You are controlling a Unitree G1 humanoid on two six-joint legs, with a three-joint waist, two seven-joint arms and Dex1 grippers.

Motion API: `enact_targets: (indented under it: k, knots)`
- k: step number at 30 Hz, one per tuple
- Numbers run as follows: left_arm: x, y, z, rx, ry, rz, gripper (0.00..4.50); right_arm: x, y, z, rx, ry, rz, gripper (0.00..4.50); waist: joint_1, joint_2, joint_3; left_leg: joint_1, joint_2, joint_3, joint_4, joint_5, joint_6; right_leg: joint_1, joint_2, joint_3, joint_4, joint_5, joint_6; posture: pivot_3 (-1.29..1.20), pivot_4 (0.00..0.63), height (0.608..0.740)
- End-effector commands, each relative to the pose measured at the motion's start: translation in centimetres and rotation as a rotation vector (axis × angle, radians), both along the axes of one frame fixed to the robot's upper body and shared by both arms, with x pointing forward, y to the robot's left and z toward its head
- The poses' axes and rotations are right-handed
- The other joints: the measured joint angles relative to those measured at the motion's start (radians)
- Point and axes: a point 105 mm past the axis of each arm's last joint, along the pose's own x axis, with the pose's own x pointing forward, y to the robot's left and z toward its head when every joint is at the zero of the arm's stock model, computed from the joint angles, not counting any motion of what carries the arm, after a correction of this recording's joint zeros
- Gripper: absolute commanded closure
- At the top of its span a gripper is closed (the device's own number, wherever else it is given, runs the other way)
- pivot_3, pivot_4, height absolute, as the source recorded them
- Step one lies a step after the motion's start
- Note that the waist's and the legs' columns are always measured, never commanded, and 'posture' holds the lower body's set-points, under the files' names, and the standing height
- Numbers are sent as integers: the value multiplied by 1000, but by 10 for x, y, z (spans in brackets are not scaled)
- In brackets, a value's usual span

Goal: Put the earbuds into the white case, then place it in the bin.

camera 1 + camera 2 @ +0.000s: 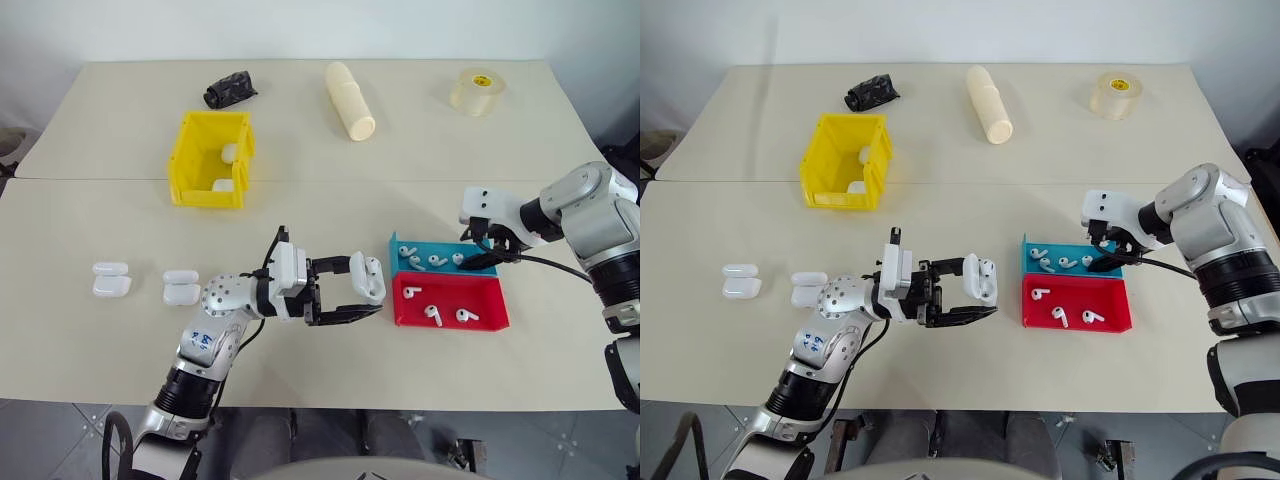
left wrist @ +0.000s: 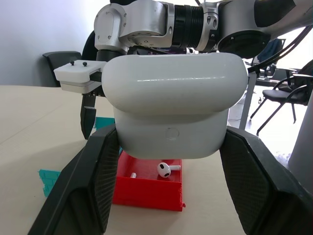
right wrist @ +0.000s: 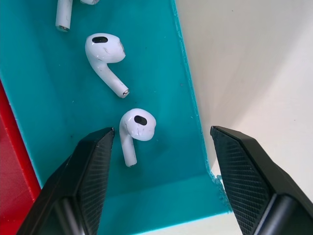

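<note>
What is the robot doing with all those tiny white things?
It is packing earbuds. Its left gripper holds a white case above the table, beside the red tray. Its right gripper hangs over the blue tray with its jaws open around one earbud, not yet squeezing it. The yellow bin behind already holds white cases.

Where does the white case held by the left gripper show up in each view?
Left eye view: the white case sits low centre, left of the red tray.
Right eye view: low centre, same side of the tray.
Left wrist view: upper middle, the tray below it.
Right wrist view: not in it.
</note>
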Motion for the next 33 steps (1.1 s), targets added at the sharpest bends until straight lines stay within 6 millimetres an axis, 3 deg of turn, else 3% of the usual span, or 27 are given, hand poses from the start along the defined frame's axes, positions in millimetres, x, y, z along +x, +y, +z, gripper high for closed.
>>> enact_targets:
  k: [1, 11, 14, 25, 30, 33]
  knots:
    - [-6, 1, 11, -29, -51, -8, 1720, -2, 1, 1, 1, -3, 14, 2098, 0, 0, 0, 0, 0, 0, 0, 0, 0, 0, 0, 0, 0, 0, 0, 0, 150, 740]
    - [-6, 1, 12, -28, -54, -7, 1720, -1, 3, 0, 16, -10, 12, 2098, 0, 0, 0, 0, 0, 0, 0, 0, 0, 0, 0, 0, 0, 0, 0, 0, 150, 740]
    - [-7, 1, 12, -28, -53, -8, 1720, -1, 4, -1, 20, -8, 14, 2885, 0, 0, 0, 0, 0, 0, 0, 0, 0, 0, 0, 0, 0, 0, 0, 0, 150, 740]
    - [-6, 1, 12, -27, -53, -10, 1720, 0, 4, -2, 31, -19, 9, 2885, 0, 0, 0, 0, 0, 0, 0, 0, 0, 0, 0, 0, 0, 0, 0, 0, 150, 740]
    - [-6, 1, 12, -29, -52, -10, 1720, -1, 6, -3, 42, -17, 13, 3920, 0, 0, 0, 0, 0, 0, 0, 0, 0, 0, 0, 0, 0, 0, 0, 0, 150, 740]
    - [-6, 0, 12, -30, -51, -10, 1720, -1, 6, -3, 49, -27, 5, 3920, -1, 0, 0, 0, 0, 0, 0, 0, 0, 0, 0, 0, 0, 0, 0, 0, 150, 740]
